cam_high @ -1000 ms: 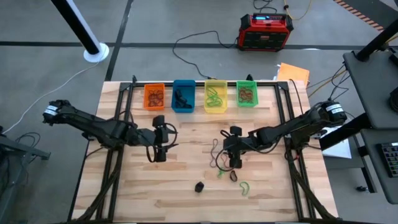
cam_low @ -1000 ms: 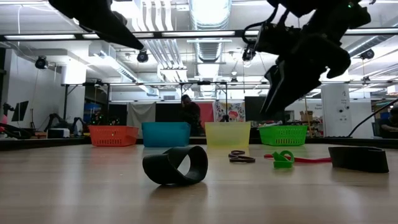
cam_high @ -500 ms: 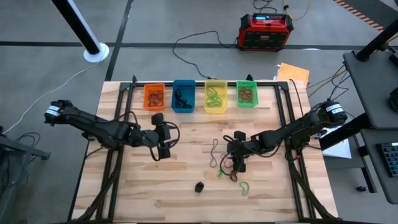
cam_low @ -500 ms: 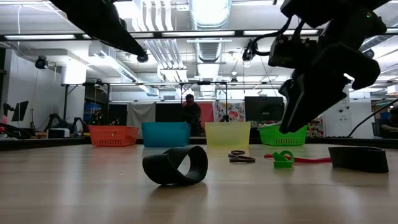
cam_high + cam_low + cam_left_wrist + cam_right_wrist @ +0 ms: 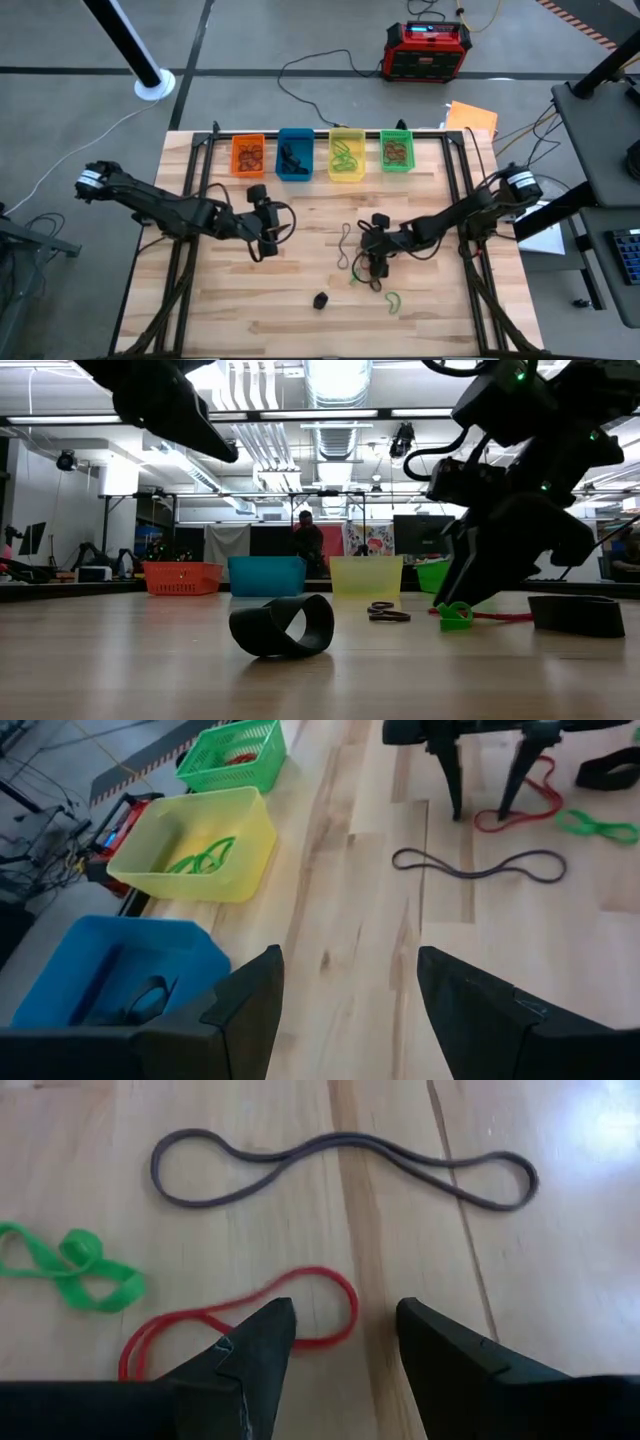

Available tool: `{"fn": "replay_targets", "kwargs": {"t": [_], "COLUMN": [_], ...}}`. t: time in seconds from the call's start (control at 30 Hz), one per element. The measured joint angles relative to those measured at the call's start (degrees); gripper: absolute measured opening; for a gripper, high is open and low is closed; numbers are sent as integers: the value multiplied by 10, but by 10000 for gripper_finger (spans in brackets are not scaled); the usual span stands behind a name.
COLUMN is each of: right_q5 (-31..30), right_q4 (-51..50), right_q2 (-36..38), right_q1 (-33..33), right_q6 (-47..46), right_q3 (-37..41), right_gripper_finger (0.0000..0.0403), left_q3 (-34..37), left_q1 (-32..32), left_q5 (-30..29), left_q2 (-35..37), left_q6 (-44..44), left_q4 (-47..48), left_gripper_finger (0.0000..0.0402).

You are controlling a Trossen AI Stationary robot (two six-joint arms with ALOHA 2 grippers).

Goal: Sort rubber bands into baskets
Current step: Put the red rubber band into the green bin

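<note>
Several rubber bands lie loose mid-table: a red band (image 5: 300,1320), a green band (image 5: 70,1270), a long dark band (image 5: 340,1165), another green band (image 5: 393,302) and a wide black band (image 5: 282,625). My right gripper (image 5: 340,1315) is open and low over the red band's looped end. My left gripper (image 5: 350,1010) hangs open above bare wood, left of centre (image 5: 266,246). The orange (image 5: 248,155), blue (image 5: 294,155), yellow (image 5: 347,155) and green (image 5: 396,150) baskets stand in a row along the far edge, with bands inside. My right gripper comes slanting down at the red band's looped end (image 5: 335,1295), one fingertip on each side of it. One fingertip (image 5: 270,1325) covers part of the loop. Whether it touches the band I cannot tell. The band lies flat on the table.
A red-black box (image 5: 428,50) and cables sit on the floor beyond the far edge. Another black band (image 5: 580,615) lies on the table's right part. Bare wood lies between the two grippers and along the near edge.
My right gripper has come down toward the table and the red band, staying open. My left gripper has turned a little toward the table's right. No band has moved.
</note>
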State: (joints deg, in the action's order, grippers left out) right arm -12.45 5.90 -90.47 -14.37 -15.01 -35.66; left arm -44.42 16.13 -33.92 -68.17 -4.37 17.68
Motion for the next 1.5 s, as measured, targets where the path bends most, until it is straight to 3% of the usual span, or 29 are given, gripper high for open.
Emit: {"fn": "replay_targets", "kwargs": {"t": [0.2,0.4,0.47,0.7,1.0,1.23,1.5], "right_q5": [0,1,0,-13,-86,-116,-117], "right_q4": [32,41,43,50,94,313,524], "right_q2": [-60,-100,-100,-30,66,69,77], "right_q1": [1,1,1,1,2,3,7], "right_q6": [2,18,27,58,141,231,345], "right_q3": [-5,-7,-6,-5,3,51,75], "right_gripper_finger": [146,34,18,9,8,8,8], "left_q3": [0,0,0,2,3,3,38], "left_q1": [-1,-1,-1,-1,1,3,4], "left_q5": [-3,-3,-3,-1,0,8,95], "left_q2": [-7,-8,-9,-11,-11,-11,-11], "left_q6": [17,19,19,21,36,63,120], "left_q4": [-18,-29,-35,-67,-102,-135,-270], "left_gripper_finger": [214,214,214,214,214,214,214]}}
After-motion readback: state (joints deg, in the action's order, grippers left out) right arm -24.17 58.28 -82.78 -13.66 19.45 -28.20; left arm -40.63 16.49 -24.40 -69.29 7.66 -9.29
